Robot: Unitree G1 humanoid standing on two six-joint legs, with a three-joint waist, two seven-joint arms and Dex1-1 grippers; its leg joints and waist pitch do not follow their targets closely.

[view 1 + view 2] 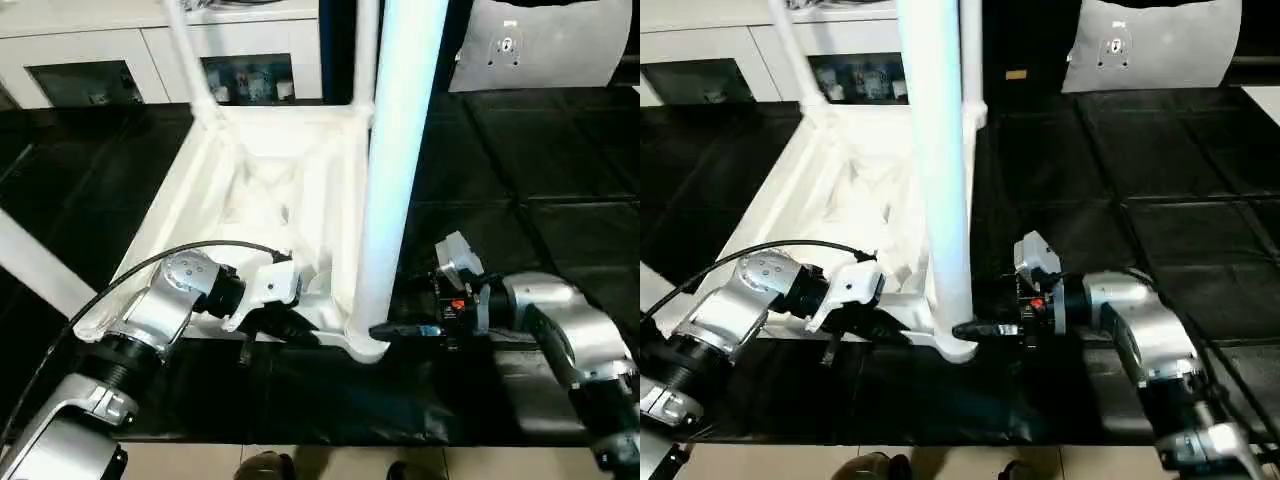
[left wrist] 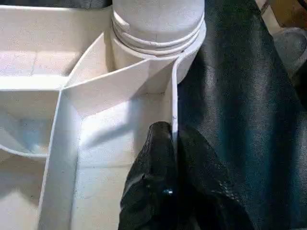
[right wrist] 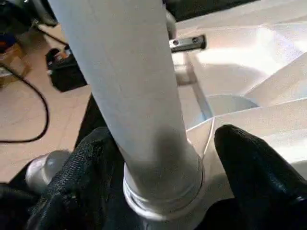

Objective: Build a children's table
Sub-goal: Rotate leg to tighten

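White table [image 1: 200,190] upside down (L hand [image 2: 173,143] pinching rim).

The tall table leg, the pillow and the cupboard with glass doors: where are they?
Table leg [image 1: 385,200], left eye view: middle of its white shaft.
Cushion [image 1: 1155,45], right eye view: its grey-white front.
Cabinet [image 1: 95,45], left eye view: white frame above a glass door.

upright leg [image 1: 400,170] blocks near corner, black mat [image 1: 540,170] open

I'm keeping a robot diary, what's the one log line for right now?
left gripper: shut on tabletop rim | right gripper: open around near leg | leg: upright in corner socket
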